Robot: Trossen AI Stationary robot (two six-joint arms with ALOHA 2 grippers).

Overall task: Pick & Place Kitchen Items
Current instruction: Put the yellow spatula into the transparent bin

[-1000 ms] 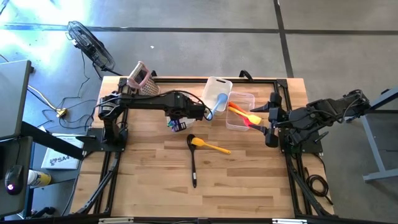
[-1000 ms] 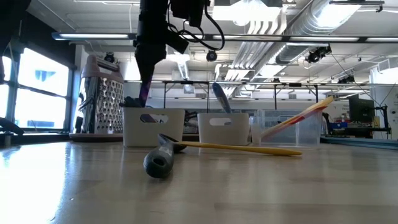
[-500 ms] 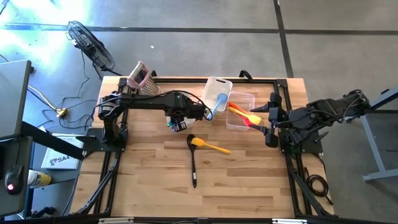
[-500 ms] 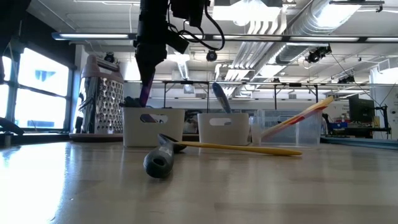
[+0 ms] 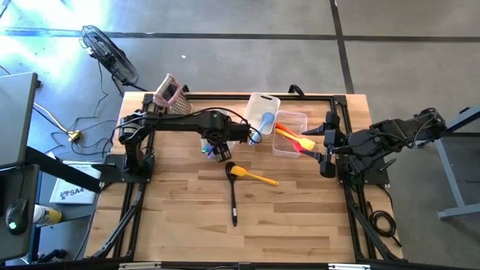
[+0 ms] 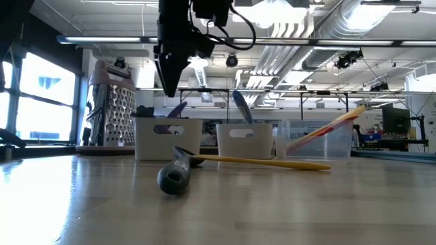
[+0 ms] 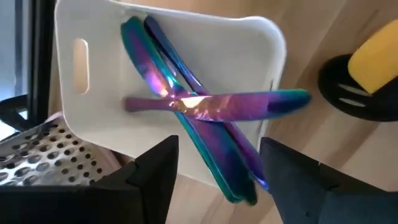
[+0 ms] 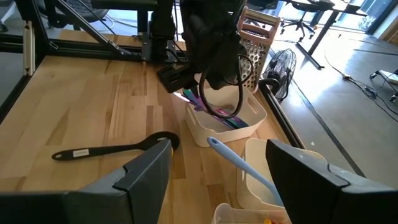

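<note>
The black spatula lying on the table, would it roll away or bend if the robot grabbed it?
The black spatula probably would not roll far: its slotted head looks flat. Its long handle looks round in the low view, so it might wobble or slip between fingers. It looks fairly stiff and light, though that is a guess.

Floor (image 5: 247, 19): grey polished concrete, crossed by dark straight joint lines, with a bright patch of light at the far left corner of the high view. A black round pedestal fan (image 5: 109, 52) stands on it beside the pale wood-plank counter (image 5: 187, 217), which sits in a black metal frame. Loose cables (image 5: 71, 124) trail across the floor to the left — one ends at a yellow connector. A dark desk edge (image 5: 15, 120) shows at the left border. Ceiling in the low view: exposed silver ducting (image 6: 340, 24) and bright strip lights (image 6: 272, 10). Tall windows (image 6: 37, 102) admit daylight on the left. Black office chairs (image 8: 301, 9) stand in the room beyond.
</note>
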